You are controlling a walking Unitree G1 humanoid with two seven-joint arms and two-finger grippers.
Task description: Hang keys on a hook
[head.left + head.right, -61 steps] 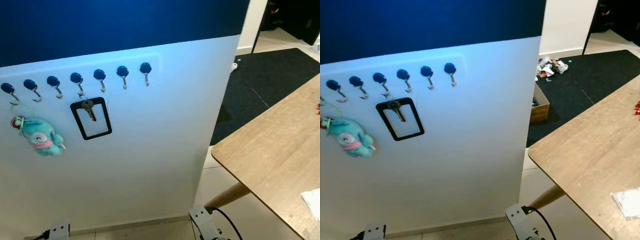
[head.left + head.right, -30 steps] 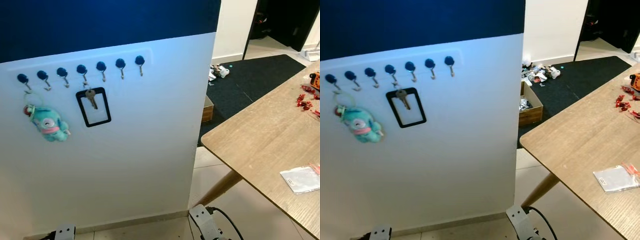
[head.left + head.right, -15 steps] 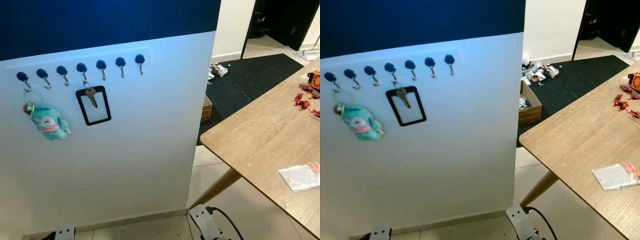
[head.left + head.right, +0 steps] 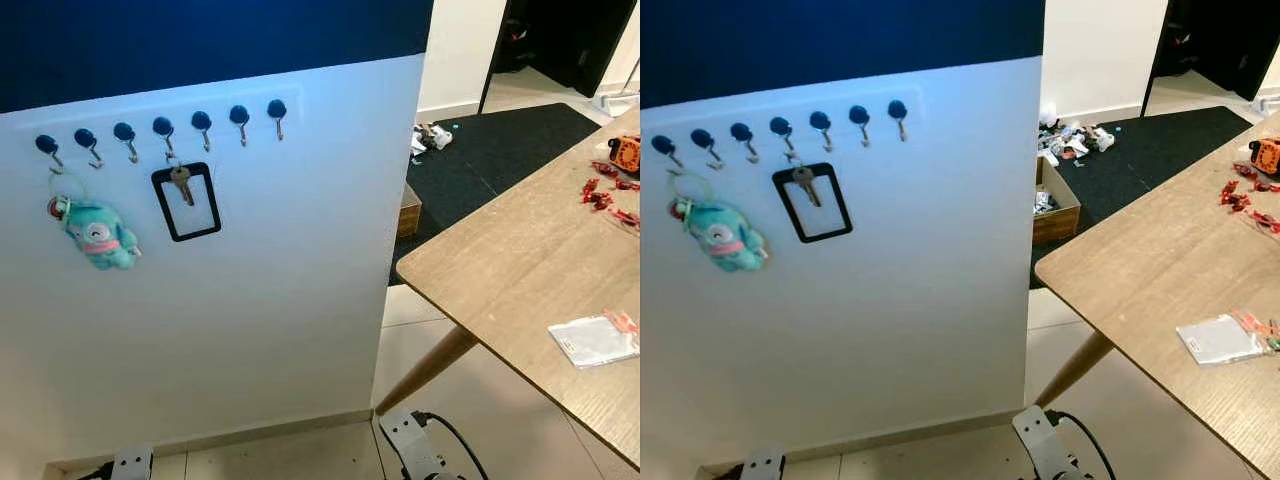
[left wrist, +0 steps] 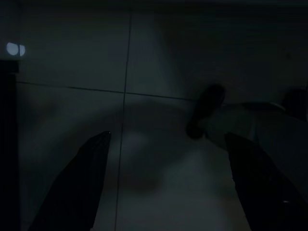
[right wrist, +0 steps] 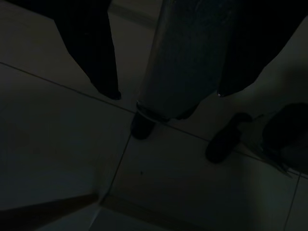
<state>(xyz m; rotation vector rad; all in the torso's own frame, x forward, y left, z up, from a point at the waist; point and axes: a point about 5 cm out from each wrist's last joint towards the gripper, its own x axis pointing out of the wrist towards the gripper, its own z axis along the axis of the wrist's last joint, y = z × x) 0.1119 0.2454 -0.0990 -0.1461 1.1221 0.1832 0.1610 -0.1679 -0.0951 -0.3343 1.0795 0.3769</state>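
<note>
Wall: you face a white panel point(image 4: 250, 300) with a dark blue band point(image 4: 200, 40) above it; the panel ends at a corner on the robot's right.
Hooks: a row of seven blue-capped hooks point(image 4: 163, 128) runs along the top of the white panel.
Key: you can see the key point(image 4: 181, 184) hanging on the fourth hook from the left, together with a black rectangular frame tag point(image 4: 186, 203) that lies flat against the panel.
Plush: a teal plush keychain point(image 4: 98, 233) hangs from the leftmost hook, below and left of the key.
Table: a light wooden table point(image 4: 500, 270) juts in from the right, one slanted leg reaching the floor.
On the table: a small clear plastic bag point(image 4: 594, 340) near the close edge; red bits point(image 4: 605, 190) and an orange object point(image 4: 626, 153) lie farther along.
Floor: pale tiles point(image 4: 480, 400) below; a black carpet point(image 4: 500, 150) lies beyond the wall corner.
Clutter: an open cardboard box point(image 4: 1056, 205) and scattered items point(image 4: 1072, 136) sit on the carpet past the corner.
Doorway: a dark opening point(image 4: 1215, 40) at the far right.
Left gripper point(image 5: 168, 187): you see it hanging over dim tiles, its two black fingers set wide apart, holding nothing.
Right gripper point(image 6: 166, 94): it hangs low over dark tiles, fingers spread, nothing between them.
</note>
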